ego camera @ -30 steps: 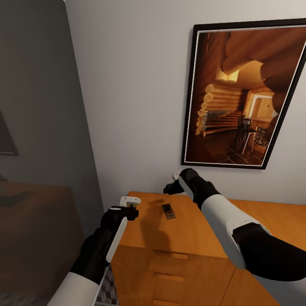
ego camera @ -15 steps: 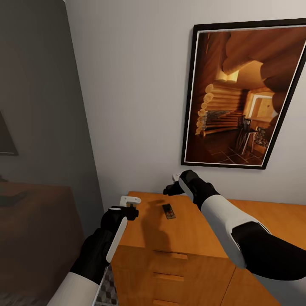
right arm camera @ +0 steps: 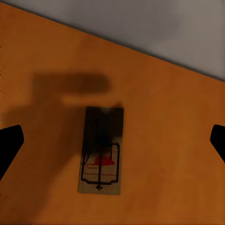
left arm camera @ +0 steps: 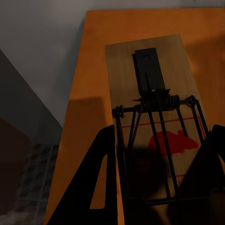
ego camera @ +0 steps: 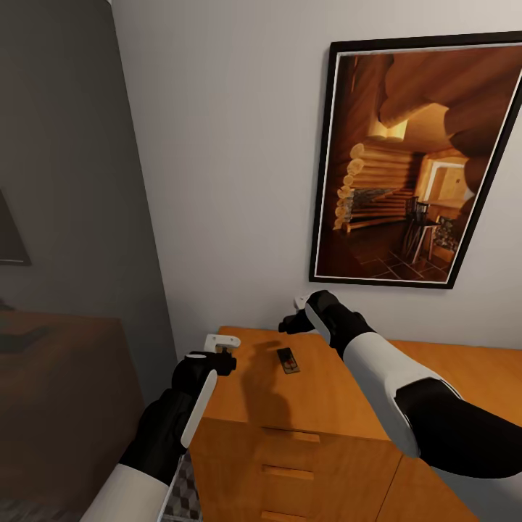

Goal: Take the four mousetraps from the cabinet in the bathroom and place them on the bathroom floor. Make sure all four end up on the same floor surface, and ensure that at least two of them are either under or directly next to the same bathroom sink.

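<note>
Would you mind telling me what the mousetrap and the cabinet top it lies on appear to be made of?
The mousetrap looks like a pale, matte wooden board with visible grain, carrying dark wire that seems to be metal: a coiled spring and a bar. A red mouse shape is printed on it. The cabinet top looks like smooth orange-brown wood or laminate with a low sheen; no grain shows, so either is possible.

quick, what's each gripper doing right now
Left gripper: shut on a mousetrap.
Right gripper: open, empty, above another mousetrap on the cabinet.
</note>
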Controlling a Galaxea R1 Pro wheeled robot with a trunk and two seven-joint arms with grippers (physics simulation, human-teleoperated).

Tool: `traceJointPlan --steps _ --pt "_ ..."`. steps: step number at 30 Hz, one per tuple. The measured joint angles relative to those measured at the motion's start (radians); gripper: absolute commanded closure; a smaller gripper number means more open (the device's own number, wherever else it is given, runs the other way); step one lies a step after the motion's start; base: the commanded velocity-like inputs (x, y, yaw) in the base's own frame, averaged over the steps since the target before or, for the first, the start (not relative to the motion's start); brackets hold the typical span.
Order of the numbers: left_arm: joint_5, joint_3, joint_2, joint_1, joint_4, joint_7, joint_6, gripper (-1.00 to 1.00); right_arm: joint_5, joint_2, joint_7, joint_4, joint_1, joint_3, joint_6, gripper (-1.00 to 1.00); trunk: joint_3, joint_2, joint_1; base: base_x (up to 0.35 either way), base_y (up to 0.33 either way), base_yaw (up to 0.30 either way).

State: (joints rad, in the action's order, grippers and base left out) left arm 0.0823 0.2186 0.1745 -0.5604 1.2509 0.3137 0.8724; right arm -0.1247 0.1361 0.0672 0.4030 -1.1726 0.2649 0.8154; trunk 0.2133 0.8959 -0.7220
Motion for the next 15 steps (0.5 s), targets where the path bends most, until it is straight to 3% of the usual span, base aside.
traceJointPlan --steps 15 --pt "0.0 0.0 0.0 0.0 -0.003 0.003 -0.003 1.0 0.001 -0.002 -0.001 -0.016 0.0 0.001 0.0 -1.0 0.0 0.0 0.0 0.0 0.0 0.0"
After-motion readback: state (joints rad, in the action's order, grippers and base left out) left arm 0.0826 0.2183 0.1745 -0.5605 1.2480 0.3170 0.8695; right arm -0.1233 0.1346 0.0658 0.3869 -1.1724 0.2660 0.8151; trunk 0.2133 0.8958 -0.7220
